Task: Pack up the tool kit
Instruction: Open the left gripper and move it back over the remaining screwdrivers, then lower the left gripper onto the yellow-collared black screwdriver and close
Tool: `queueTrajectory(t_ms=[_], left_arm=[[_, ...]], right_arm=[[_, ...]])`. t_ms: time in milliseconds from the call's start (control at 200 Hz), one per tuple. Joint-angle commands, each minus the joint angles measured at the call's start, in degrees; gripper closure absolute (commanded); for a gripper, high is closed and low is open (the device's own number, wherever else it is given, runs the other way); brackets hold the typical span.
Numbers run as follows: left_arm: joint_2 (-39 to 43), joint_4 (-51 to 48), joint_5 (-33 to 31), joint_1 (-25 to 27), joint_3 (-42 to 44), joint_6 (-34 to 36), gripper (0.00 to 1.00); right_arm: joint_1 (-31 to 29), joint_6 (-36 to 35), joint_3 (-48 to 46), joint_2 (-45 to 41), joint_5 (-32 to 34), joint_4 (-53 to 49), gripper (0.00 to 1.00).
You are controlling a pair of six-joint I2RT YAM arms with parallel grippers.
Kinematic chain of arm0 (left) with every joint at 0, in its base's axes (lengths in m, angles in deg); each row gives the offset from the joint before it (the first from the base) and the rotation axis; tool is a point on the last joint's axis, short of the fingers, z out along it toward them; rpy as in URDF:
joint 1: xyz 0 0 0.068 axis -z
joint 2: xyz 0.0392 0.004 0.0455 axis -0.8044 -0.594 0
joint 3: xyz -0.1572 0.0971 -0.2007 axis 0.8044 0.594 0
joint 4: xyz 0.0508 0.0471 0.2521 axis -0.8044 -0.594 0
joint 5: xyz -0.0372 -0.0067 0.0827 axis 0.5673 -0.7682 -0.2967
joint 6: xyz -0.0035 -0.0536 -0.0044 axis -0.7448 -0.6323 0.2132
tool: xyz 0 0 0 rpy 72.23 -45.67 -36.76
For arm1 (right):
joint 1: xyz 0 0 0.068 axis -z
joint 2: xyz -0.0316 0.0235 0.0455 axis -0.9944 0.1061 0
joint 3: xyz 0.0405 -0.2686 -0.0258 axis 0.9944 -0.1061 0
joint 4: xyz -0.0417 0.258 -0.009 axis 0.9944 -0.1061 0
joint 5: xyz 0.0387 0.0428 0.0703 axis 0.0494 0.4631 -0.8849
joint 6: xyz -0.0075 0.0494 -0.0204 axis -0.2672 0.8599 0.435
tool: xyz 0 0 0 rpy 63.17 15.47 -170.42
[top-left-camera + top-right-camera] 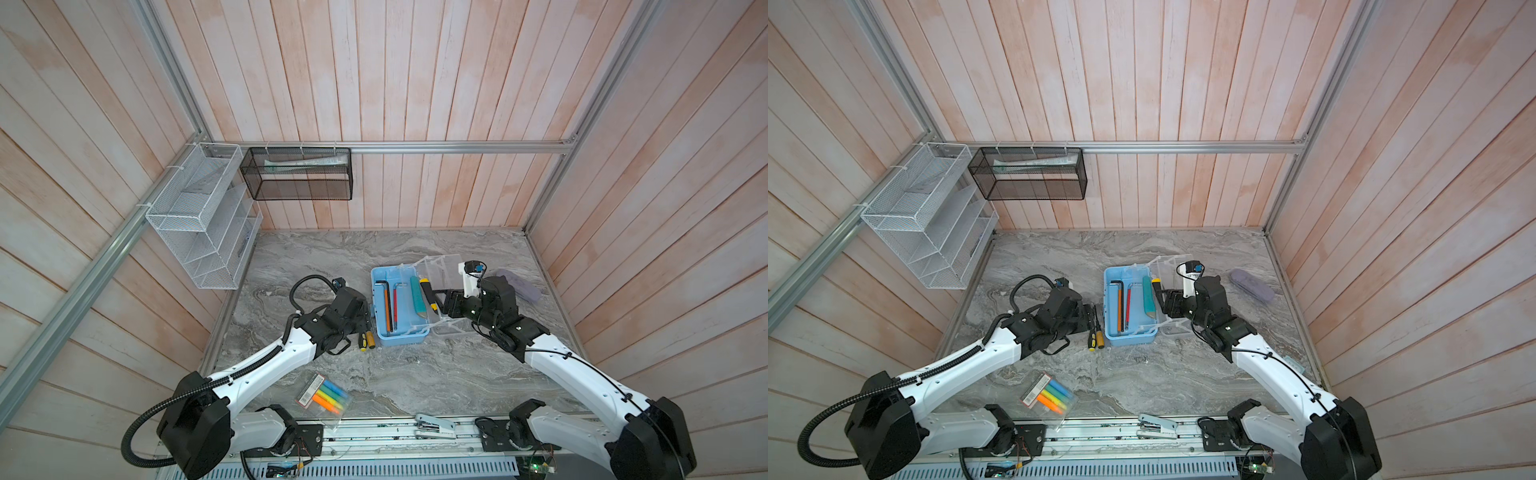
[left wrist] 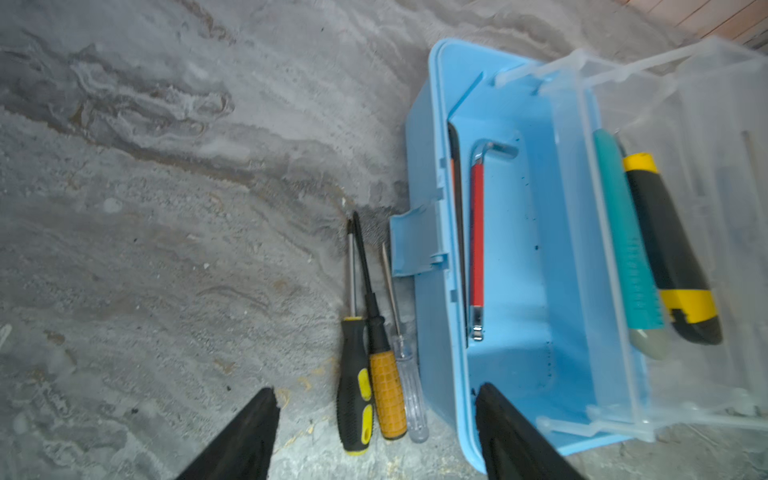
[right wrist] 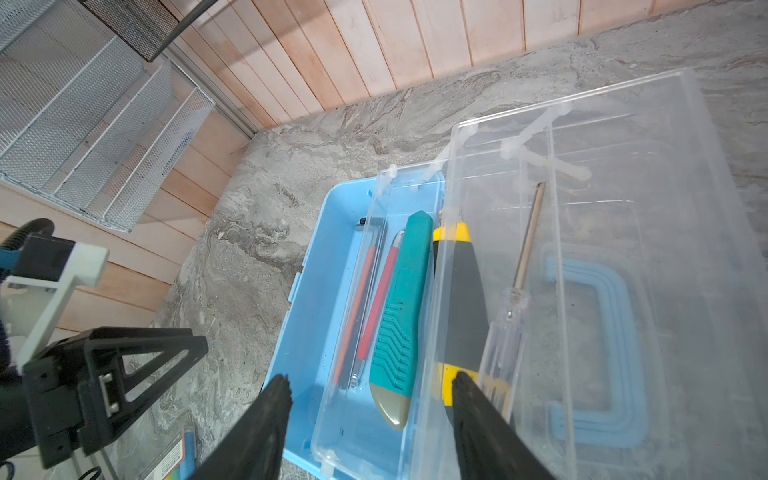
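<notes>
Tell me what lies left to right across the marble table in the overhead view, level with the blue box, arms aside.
In a top view: yellow-and-black-handled screwdrivers → light-blue plastic tool kit box → its transparent lid, swung open → lilac oval case.

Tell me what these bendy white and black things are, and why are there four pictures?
They are two robot arms with pincers called grippers. Two pictures look down from above, like two eyes side by side. The other two come from little cameras on each arm's wrist. On the grey table sits a light-blue tool kit, open, with tools inside. Three screwdrivers lie beside it, under the left gripper, which is open. The right gripper, also open, is over the kit. Neither holds anything. A packet of highlighters and a lilac case lie nearby.
</notes>
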Motion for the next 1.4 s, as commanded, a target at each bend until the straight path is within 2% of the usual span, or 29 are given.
queueTrajectory(t_ms=[0,230,420,860,1395], left_arm=[[-0.64,0.45,1.18,-0.73,1.61,-1.97,0.24],[-7.12,3.27,1.59,-0.96,1.80,-1.03,0.31],[-12.56,4.64,-0.83,-0.94,1.40,-1.41,0.39],[-18.76,7.63,-3.40,-0.93,0.80,-0.83,0.47],[-23.75,5.62,-7.02,0.34,-1.79,-0.01,0.52]], right_arm=[[-0.92,-0.65,2.56,0.36,1.10,-0.90,0.40],[-1.53,-0.65,2.84,1.12,0.95,-0.36,0.42],[-1.85,-0.40,1.93,0.37,1.12,0.19,0.43],[-1.87,0.74,-0.08,-0.72,1.62,2.36,0.44],[-1.94,1.50,-1.82,-2.10,1.39,3.41,0.44]])
